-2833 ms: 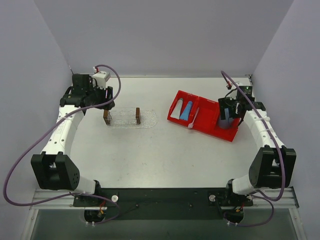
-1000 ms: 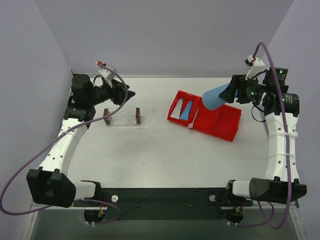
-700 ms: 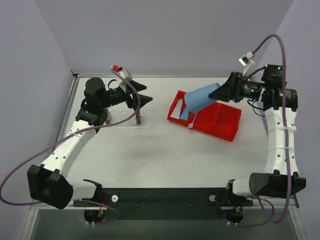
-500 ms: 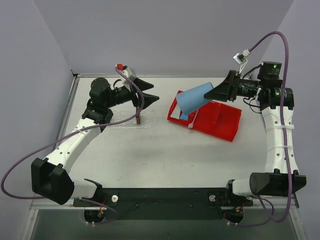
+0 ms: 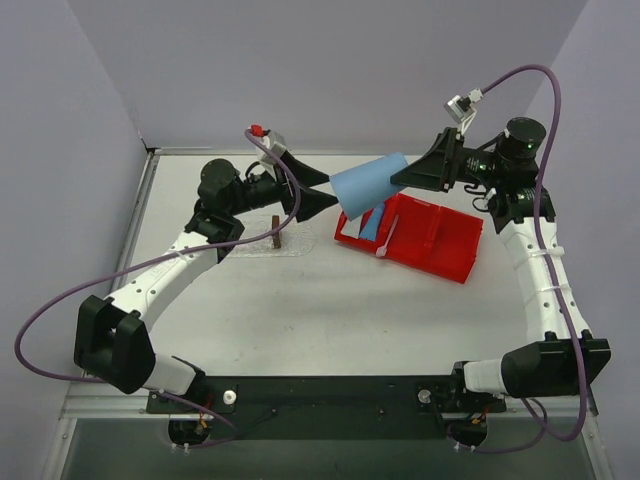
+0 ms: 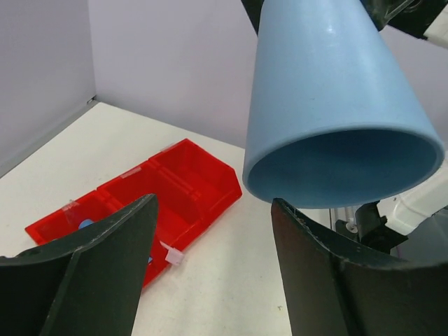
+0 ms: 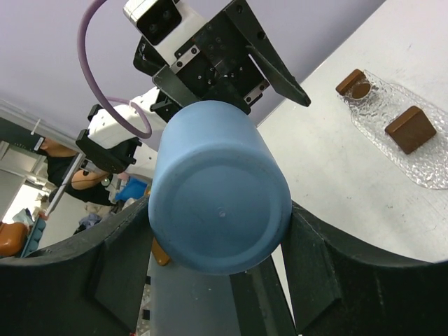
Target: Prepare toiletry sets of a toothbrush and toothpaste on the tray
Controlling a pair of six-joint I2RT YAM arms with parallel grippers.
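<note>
White counter fills most of the top view. The red bin sits right of centre, and the see-through tray with its brown blocks is left of centre, partly under the left arm. The blue cup is up in the air at upper centre, tipped sideways with its mouth pointing left. The right hand is clamped on the cup's base. The left hand has its fingers spread wide with nothing in them, right at the cup's mouth. The toothpaste is in the bin's left compartment, half hidden by the cup. The toothbrush lies across the bin's lower edge.
</note>
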